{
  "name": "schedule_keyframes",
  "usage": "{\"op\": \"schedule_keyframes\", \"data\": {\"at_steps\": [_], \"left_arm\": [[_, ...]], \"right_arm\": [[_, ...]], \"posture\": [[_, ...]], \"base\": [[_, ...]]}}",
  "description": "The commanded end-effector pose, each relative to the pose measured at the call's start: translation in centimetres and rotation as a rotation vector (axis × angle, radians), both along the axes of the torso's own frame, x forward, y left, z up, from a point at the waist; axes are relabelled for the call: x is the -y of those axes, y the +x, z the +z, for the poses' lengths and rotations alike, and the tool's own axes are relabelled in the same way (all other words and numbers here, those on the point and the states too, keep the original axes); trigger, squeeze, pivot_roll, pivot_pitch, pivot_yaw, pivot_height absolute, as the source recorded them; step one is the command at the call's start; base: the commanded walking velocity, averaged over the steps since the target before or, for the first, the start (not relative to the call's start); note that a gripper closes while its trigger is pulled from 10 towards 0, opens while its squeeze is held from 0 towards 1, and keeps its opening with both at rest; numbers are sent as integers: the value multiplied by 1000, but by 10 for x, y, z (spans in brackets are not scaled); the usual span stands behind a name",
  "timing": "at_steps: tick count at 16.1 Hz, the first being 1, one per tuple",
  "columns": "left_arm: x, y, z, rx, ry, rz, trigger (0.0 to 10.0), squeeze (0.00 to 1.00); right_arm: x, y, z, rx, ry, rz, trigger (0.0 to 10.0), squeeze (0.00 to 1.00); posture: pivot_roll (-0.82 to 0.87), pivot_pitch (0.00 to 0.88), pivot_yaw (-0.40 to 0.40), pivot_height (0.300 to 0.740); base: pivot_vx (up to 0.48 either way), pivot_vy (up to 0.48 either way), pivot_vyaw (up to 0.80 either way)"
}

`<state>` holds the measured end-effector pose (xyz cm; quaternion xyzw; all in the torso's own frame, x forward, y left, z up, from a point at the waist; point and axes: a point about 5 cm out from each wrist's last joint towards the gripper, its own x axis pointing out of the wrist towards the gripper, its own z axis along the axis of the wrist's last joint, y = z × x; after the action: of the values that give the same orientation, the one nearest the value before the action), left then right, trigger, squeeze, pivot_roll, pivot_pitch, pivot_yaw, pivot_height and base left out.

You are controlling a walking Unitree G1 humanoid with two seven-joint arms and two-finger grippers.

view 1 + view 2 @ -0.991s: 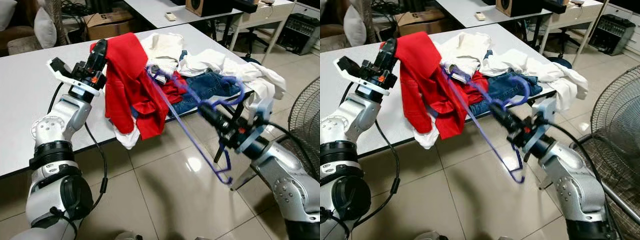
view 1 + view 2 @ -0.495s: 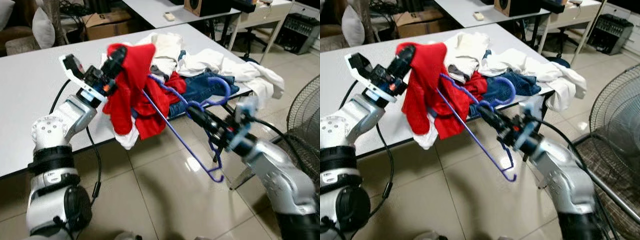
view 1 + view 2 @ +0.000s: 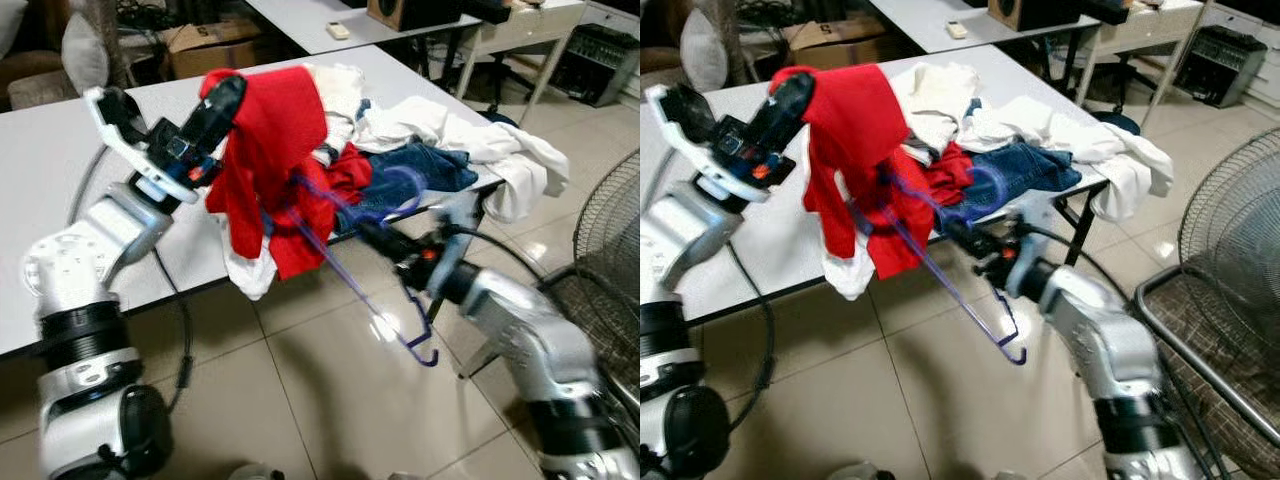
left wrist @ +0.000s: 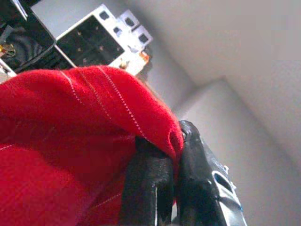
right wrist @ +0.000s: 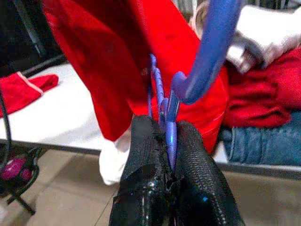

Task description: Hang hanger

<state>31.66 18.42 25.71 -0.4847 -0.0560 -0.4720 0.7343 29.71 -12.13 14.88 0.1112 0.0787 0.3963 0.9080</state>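
My left gripper is shut on a red garment and holds it up above the white table; its fingers pinch the red cloth. My right gripper is shut on a blue hanger, just below the hook. The hanger points its upper arm into the hanging garment, and its lower end hangs over the floor beside the table's edge. The right fingers clamp the hanger's neck.
A heap of clothes lies on the table: white pieces, blue jeans and more red cloth. A standing fan is at the right. A second table and a cardboard box stand behind.
My right gripper has brought the hanger leftward, up to the red garment. My left gripper has raised and turned the garment a little. The camera has shifted slightly.
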Motion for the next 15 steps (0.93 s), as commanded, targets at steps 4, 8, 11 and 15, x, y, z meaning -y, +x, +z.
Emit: {"op": "schedule_keyframes", "data": {"at_steps": [4, 8, 11, 15], "left_arm": [[-12, -10, 42, 194, 65, 41, 0, 0], [-44, -17, 72, 302, 65, 159, 0, 0], [-30, -25, 57, 286, 93, 69, 0, 0], [10, -23, 28, 205, 90, -48, 0, 0]], "right_arm": [[9, 42, 2, -9, -92, -308, 10000, 0], [19, 54, 97, 293, 280, -330, 10000, 0], [10, 50, 66, 169, 197, -275, 10000, 0], [-9, 38, 25, -80, 205, -208, 10000, 0]], "posture": [[-55, 0, 48, 740], [-50, 0, 39, 740], [-44, 0, 22, 740], [-45, 1, 21, 740]], "base": [[0, 0, 0], [0, 0, 0], [0, 0, 0], [0, 0, 0]]}}
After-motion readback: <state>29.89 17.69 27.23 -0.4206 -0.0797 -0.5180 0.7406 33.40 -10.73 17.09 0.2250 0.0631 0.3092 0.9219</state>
